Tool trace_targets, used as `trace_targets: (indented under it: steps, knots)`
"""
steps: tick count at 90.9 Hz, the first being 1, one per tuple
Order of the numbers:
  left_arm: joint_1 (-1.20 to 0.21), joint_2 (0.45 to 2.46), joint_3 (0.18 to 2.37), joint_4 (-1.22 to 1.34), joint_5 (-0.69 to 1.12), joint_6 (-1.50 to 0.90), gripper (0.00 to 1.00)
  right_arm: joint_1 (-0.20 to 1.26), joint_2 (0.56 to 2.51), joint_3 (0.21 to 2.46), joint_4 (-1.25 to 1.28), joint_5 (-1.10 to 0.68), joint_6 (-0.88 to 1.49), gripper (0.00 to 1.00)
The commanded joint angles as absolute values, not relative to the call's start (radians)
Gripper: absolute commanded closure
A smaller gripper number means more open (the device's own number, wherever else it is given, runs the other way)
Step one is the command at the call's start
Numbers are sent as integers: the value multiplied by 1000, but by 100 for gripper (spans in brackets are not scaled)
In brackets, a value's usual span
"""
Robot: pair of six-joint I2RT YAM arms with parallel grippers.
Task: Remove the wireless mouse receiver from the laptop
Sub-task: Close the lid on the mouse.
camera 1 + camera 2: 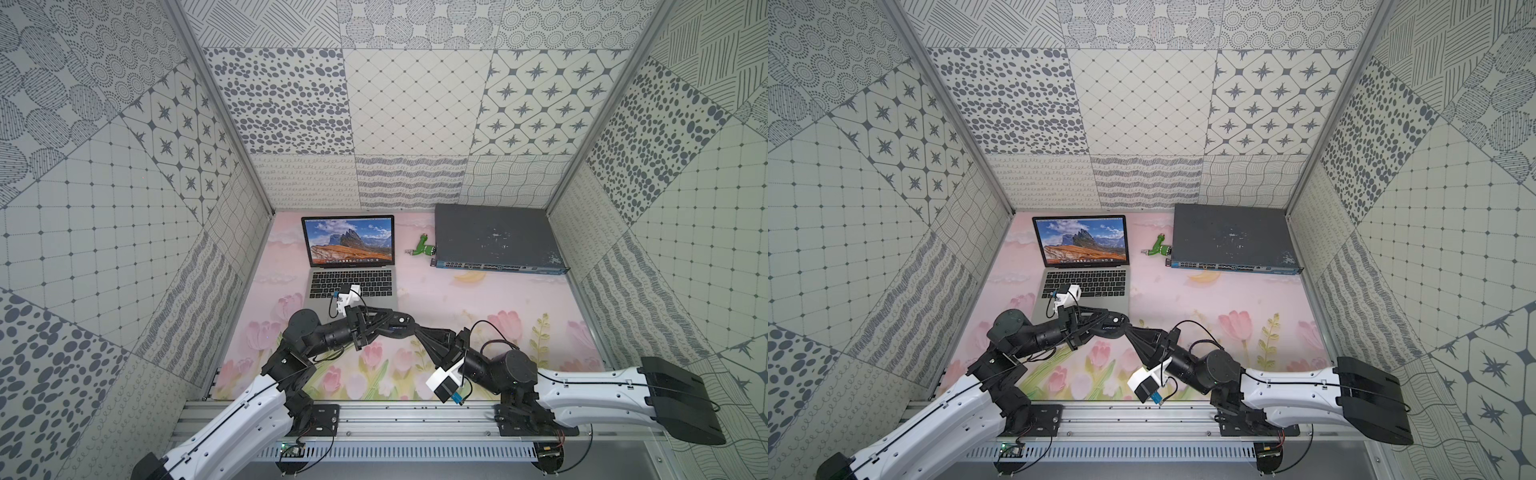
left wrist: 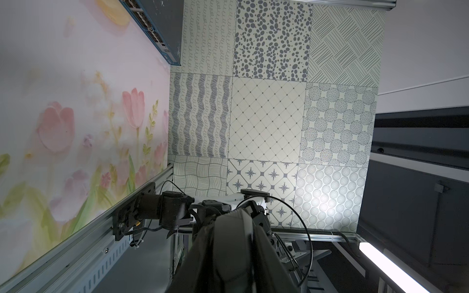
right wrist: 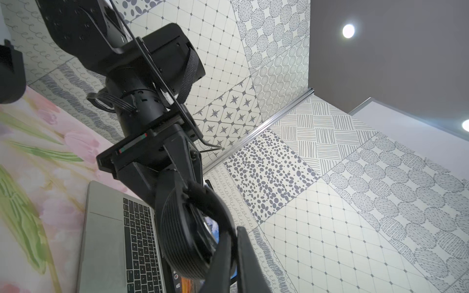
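**Both grippers meet in front of the laptop**

The flowered table mat [image 1: 519, 299] carries everything. At its back right corner lies the flat dark-grey network switch [image 1: 494, 237]. The laptop [image 1: 348, 241] stands open at the back left, and its screen shows a mountain landscape. In both top views the two arms reach toward each other, and their tips meet just in front of the laptop's right front corner.

The left gripper [image 1: 405, 322] has its jaws closed around the black mouse [image 1: 1113, 322]. The right gripper [image 1: 417, 330] has its jaws pressed together at the end of the mouse; I cannot tell if something is between them.

A green gadget [image 1: 424, 248] lies between laptop and switch, touching the switch. The wireless mouse receiver is too small to find in any view.
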State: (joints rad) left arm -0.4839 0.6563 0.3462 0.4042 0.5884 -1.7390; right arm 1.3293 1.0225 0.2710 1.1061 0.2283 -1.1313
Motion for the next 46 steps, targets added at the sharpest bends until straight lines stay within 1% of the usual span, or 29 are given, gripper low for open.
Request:
trace_targets:
  steps: [1, 21, 46]
  knots:
    - [-463, 656, 348, 531, 599, -1759, 86, 1335, 1024, 249, 1271, 282, -1152, 100]
    - [-463, 662, 339, 553, 603, -1768, 86, 1333, 1002, 267, 1185, 287, -1182, 100]
    - [-464, 660, 333, 561, 603, -1772, 86, 1333, 1123, 275, 1237, 301, -1232, 100]
